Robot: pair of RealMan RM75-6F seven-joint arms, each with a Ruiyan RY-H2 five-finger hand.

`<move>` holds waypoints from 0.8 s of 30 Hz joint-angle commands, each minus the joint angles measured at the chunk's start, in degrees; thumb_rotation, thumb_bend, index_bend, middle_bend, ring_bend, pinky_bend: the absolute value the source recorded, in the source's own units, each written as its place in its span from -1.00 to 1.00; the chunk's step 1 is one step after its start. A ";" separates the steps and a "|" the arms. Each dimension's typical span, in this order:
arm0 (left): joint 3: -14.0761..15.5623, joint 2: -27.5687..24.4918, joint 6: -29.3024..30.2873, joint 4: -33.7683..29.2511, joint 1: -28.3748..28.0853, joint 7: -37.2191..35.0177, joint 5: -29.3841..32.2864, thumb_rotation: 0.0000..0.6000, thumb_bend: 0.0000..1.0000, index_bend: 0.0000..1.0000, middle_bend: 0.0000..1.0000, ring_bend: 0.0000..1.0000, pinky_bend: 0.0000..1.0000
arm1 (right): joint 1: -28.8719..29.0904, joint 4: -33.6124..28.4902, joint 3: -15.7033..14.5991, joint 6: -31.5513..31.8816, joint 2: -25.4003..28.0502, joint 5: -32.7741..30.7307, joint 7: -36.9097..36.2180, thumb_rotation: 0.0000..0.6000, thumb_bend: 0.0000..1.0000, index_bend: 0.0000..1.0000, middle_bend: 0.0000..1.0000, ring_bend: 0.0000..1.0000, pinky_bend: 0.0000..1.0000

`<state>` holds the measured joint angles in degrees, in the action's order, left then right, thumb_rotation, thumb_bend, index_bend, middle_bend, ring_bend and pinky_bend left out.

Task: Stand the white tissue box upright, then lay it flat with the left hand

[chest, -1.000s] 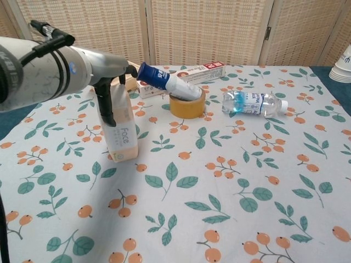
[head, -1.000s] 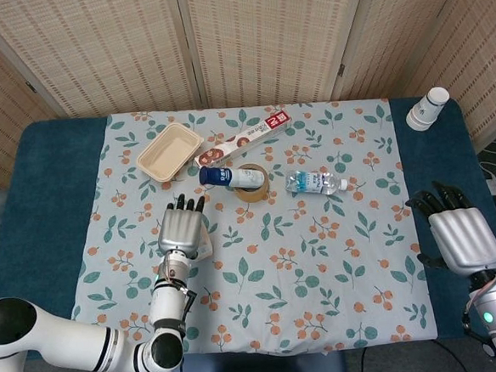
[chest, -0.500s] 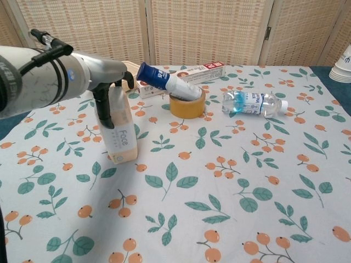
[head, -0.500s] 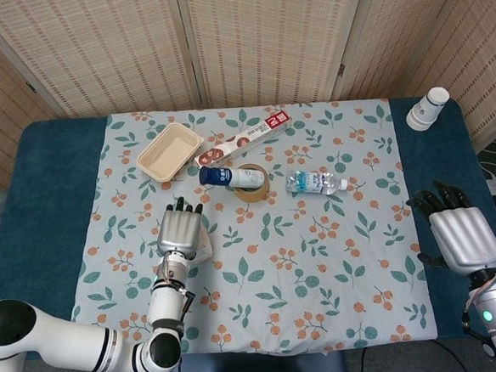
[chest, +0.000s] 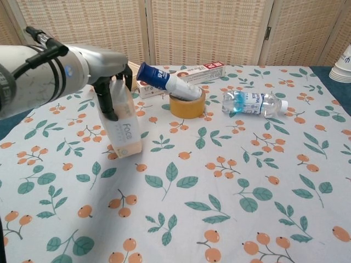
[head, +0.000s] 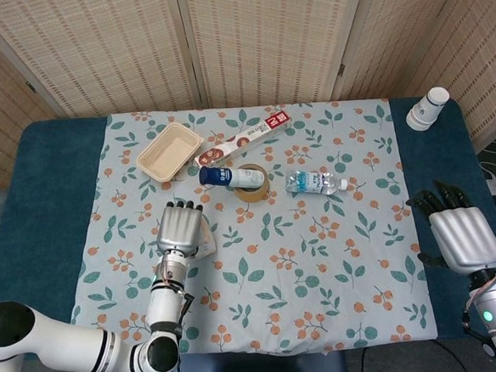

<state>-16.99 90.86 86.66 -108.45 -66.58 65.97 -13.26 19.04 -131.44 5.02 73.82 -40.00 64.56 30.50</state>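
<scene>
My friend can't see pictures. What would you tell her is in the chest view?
The robot's left hand holds a white tissue box standing upright on a leaf-patterned tablecloth. Behind it, a blue-capped tube leans on a tape roll, beside a lying water bottle.

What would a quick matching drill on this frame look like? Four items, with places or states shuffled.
Items:
1. tissue box
2. water bottle
3. tube
4. cups

States:
A. lying on its side on the cloth
B. stacked on the bare blue table, far right corner
C. on end, gripped by the left robot hand
D. propped in the tape roll

Pairs: 1-C, 2-A, 3-D, 4-B
</scene>
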 commanded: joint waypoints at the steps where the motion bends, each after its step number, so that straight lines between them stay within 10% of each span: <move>1: -0.03 -0.64 0.23 -0.61 0.91 -2.02 -2.94 1.00 -0.43 -0.05 0.12 -0.43 -0.43 | -0.01 -0.01 -0.03 0.00 0.00 0.04 0.00 1.00 -0.86 -0.51 -0.70 -1.00 -0.78; 13: -0.07 -2.15 -1.90 0.07 13.52 -34.55 -26.25 1.00 -0.44 0.08 0.28 -0.27 -0.33 | 0.07 0.22 -0.05 -0.12 -0.18 -0.19 0.06 1.00 -0.86 -0.51 -0.70 -1.00 -0.78; 24: 8.45 -3.18 -7.81 8.62 25.33 -66.36 -50.43 1.00 -0.44 0.10 0.30 -0.20 -0.30 | 0.20 0.15 -0.29 0.13 -0.85 -0.38 1.37 1.00 -0.85 -0.51 -0.70 -1.00 -0.78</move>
<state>-11.80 87.78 81.07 -104.18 -46.33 9.42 -55.93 19.25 -131.25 4.75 73.91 -40.82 64.16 31.83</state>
